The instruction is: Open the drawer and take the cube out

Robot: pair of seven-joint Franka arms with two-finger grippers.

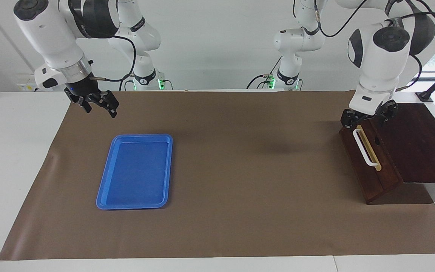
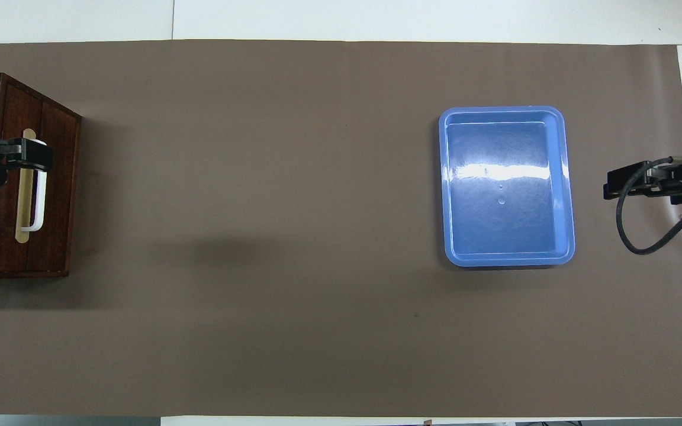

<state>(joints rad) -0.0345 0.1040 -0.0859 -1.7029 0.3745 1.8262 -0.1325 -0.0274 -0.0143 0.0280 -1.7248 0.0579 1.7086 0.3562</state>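
Observation:
The dark brown drawer point(image 1: 376, 166) stands at the left arm's end of the table, with no pale interior showing. Its white bar handle point(image 1: 364, 148) lies on a tan strip on the front. My left gripper point(image 1: 364, 121) is at the end of the handle farther from the robots. In the overhead view the left gripper point(image 2: 30, 155) lies across that end of the handle point(image 2: 38, 201). The yellow cube is hidden. My right gripper point(image 1: 99, 108) hangs open and empty above the mat, toward the right arm's end, and is moving.
A flat blue tray point(image 1: 108, 189) lies empty on the brown mat point(image 1: 240, 170), beside the right gripper, toward the middle of the mat. It also shows in the overhead view point(image 2: 443, 177). White table edges border the mat.

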